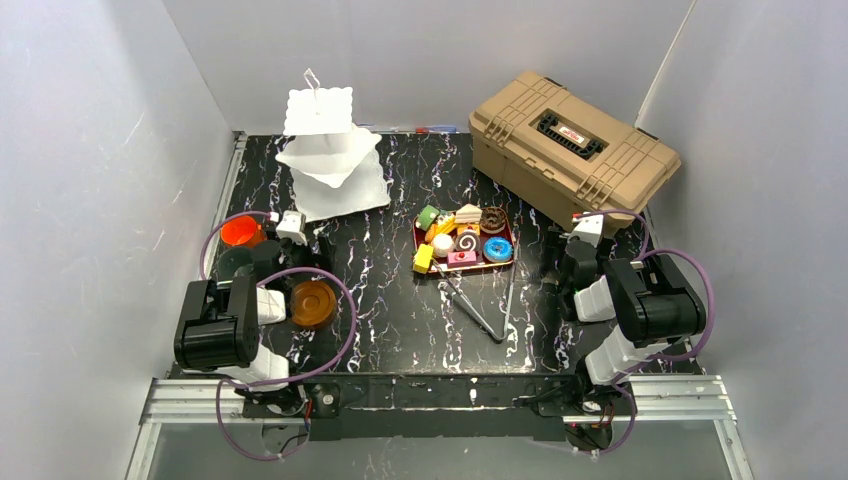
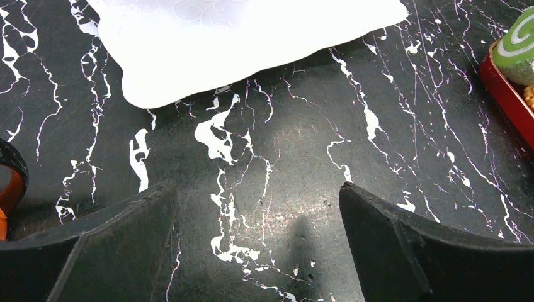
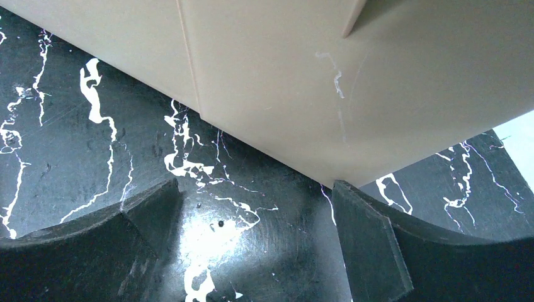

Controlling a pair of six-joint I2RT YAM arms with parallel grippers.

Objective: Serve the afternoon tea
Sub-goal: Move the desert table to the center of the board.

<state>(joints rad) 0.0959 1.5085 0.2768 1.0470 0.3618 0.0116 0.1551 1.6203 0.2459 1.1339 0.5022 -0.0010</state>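
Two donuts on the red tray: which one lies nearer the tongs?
The blue donut, at the near right corner of the tray; the brown donut sits behind it, toward the toolbox.

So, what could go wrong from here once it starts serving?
The toy pastries sit packed tight on the red tray, so the open left gripper might shove neighbours off while picking one. The orange cup and brown saucer crowd the left arm, so a swing could knock them. The right gripper, also open, sits close to the tan toolbox and may bump it.
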